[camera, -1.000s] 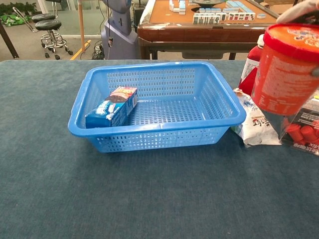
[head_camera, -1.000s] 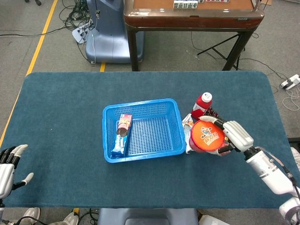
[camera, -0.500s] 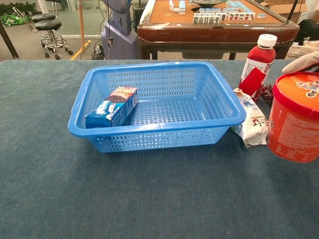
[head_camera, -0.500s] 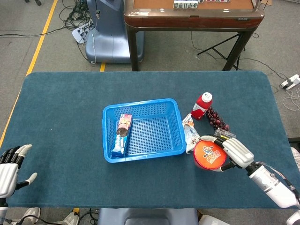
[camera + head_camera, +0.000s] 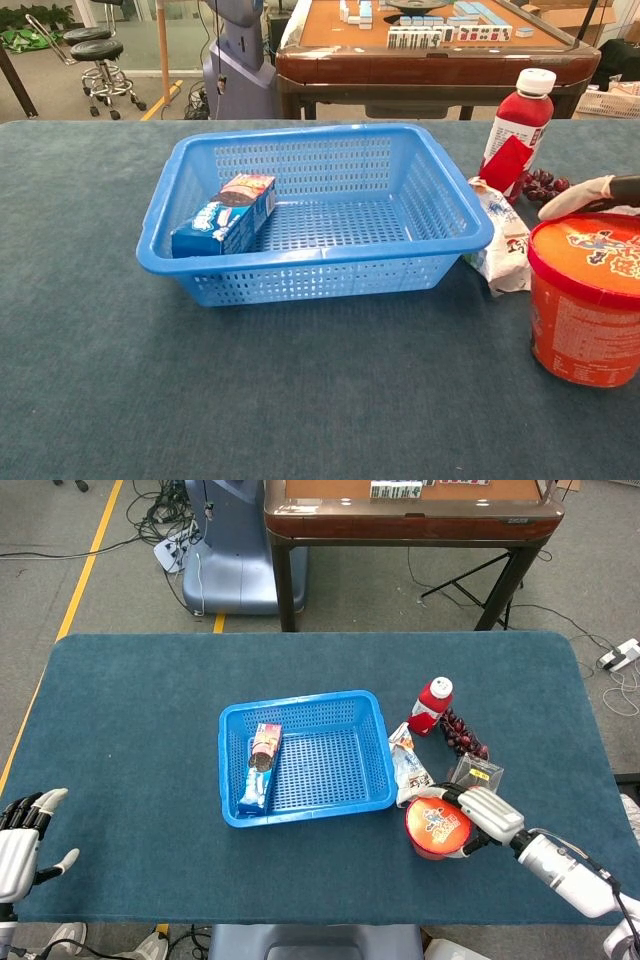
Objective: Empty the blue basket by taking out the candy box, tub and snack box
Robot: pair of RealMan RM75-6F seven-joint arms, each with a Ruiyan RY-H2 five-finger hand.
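Red tub (image 5: 437, 827) now sits on the blue table (image 5: 130, 700), lower than a second ago, right hand (image 5: 483, 813) open against its lid, left hand (image 5: 18, 842) spread empty.

An orange tub (image 5: 588, 300) stands on the blue table (image 5: 250, 400), the right hand (image 5: 590, 196) touching its lid's far edge. Left of the hand, a blue basket (image 5: 300, 260) holds a snack box (image 5: 225, 215).
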